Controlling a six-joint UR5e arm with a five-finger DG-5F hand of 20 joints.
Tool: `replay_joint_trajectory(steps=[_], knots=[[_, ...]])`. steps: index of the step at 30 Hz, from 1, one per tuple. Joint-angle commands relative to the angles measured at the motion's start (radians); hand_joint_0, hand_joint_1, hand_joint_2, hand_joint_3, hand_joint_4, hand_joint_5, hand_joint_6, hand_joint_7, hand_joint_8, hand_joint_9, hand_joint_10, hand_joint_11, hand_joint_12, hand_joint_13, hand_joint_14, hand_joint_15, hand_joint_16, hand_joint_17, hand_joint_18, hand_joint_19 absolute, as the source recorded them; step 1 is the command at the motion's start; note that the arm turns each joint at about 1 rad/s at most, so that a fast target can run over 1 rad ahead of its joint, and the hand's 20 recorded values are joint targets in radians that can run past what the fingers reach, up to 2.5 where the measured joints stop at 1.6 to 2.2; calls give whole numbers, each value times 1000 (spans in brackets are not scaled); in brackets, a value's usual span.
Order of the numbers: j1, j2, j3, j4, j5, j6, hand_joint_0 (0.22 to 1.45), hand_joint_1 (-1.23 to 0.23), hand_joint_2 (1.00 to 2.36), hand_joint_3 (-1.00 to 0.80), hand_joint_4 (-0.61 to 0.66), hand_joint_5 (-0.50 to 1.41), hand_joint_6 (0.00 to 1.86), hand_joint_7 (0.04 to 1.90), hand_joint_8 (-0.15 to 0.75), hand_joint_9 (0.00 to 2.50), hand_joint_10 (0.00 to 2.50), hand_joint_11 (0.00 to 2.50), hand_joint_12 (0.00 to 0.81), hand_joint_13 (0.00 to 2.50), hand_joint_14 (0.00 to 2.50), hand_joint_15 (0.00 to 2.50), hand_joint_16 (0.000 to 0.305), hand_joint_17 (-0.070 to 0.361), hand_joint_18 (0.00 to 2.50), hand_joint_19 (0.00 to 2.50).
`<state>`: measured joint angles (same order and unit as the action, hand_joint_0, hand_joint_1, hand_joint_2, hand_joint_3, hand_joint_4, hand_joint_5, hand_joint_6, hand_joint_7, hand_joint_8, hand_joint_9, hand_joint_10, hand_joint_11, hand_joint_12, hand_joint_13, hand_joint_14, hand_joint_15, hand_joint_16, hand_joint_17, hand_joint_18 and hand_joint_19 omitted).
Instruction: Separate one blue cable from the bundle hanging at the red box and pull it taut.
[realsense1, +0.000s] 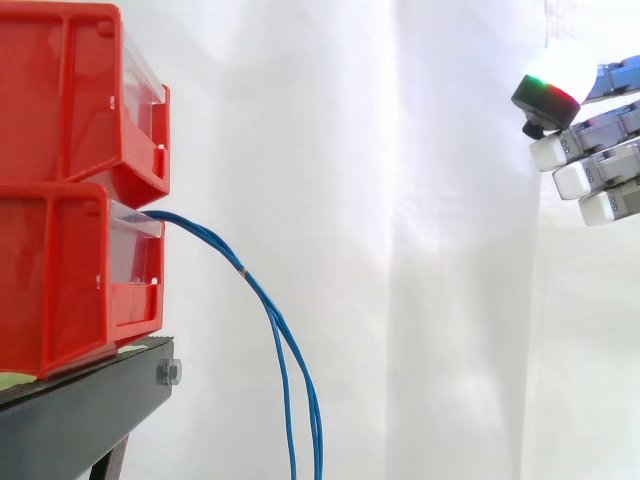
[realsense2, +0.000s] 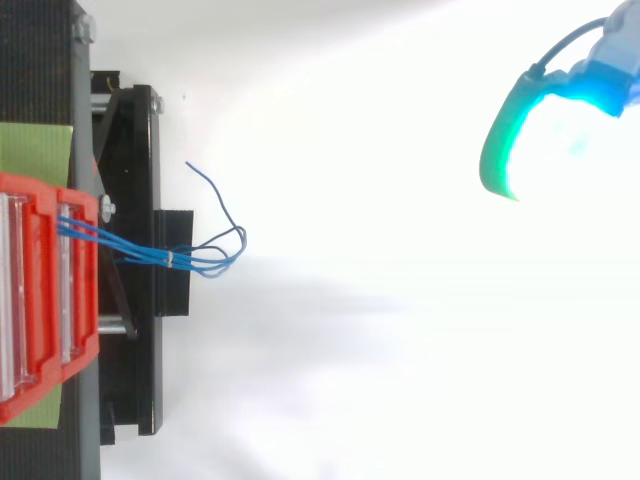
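Side view: 2 red bins stacked on black stand (realsense1: 80, 410), at its front edge, far left. Blue cable bundle (realsense1: 243, 268) exits the front of lower red bin (realsense1: 60, 280), just under upper red bin (realsense1: 60, 90), arcs down and right, then hangs slack past the stand's front edge and out the bottom of frame. Strands sit together at first, then separate lower down. Hand (realsense1: 600, 175) is top right, well apart from the bundle and above it. Fingers (realsense1: 560, 150) are straight, pointing left twd the bins, w/ nothing in them, so open. White curtain (realsense1: 400, 250) behind.

Top view: bins at left on a green sheet (realsense2: 35, 150) over the stand. Bundle runs right from the lower bin, over the stand's front edge, w/ a small pale band (realsense2: 170, 258) round it. One thin strand (realsense2: 205, 185) sticks out loose from the rest. Hand (realsense2: 590, 95) is top right corner, glowing cyan/green, well clear of the cables.
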<state>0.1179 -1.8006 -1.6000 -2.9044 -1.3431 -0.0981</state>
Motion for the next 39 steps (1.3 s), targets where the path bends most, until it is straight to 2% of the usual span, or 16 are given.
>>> replay_joint_trajectory(steps=[1,11,21,27,30,31,34,35,39], knots=[[-1,0,0,-1,-1,0,532,-564,1001,-479,230,-221,502,879,269,419,9,276,349,445,10,255,43,97,287,316],[-3,0,0,-1,1,0,531,-558,1002,-476,223,-225,503,873,266,418,9,281,348,448,10,254,43,97,287,316],[5,-6,0,-22,1,-11,533,-555,1002,-472,225,-224,503,869,267,420,9,277,350,452,10,252,43,97,289,320],[16,-42,0,8,2,-14,533,-554,1002,-472,225,-224,503,870,267,419,11,276,348,452,10,259,43,97,288,328],[22,-63,0,44,16,-17,534,-554,1002,-472,225,-224,502,874,267,419,9,277,349,452,10,252,43,97,289,328],[25,-75,0,51,33,-18,534,-555,1002,-473,225,-224,502,874,267,419,9,281,349,451,11,251,43,97,290,320],[29,-103,-2,57,56,-15,534,-554,1002,-472,225,-224,502,874,266,420,9,277,348,451,10,248,43,97,291,319],[34,-123,0,65,65,-15,534,-555,1003,-473,224,-224,503,870,266,419,11,277,348,450,10,251,43,97,291,320],[42,-154,0,103,79,-14,535,-555,1002,-472,225,-224,503,870,266,419,11,277,349,450,10,251,43,97,291,320]])
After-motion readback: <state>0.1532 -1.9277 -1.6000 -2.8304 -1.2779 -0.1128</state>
